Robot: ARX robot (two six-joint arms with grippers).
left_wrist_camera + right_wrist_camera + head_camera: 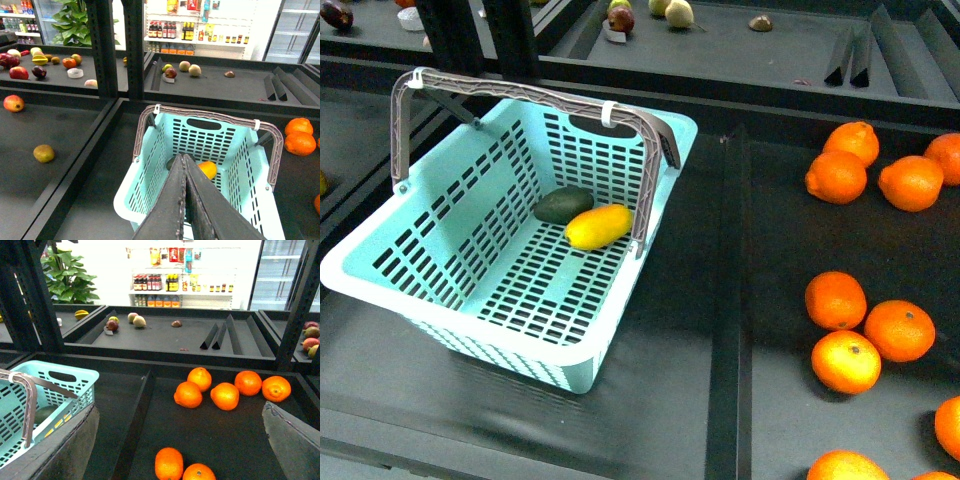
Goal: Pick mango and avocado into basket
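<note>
The turquoise basket (440, 300) stands on the dark shelf with its grey-brown handles raised. On its floor lie the yellow mango (599, 226) and the dark green avocado (563, 204), touching each other. Neither gripper shows in the front view. In the left wrist view my left gripper (183, 157) is shut with nothing in it, above the basket (150, 180). Its fingers hide part of the mango (208, 169) and nearly all of the avocado (171, 161). My right gripper (180, 410) is open and empty over the shelf of oranges, with the basket (65, 377) off to its side.
Several oranges (836, 177) lie in the bay right of the basket, past a low divider (730, 300). Black posts (510, 35) rise behind the basket. The rear shelf (720, 45) holds scattered fruit. A brownish fruit (44, 153) and a red one (13, 103) lie in the left bay.
</note>
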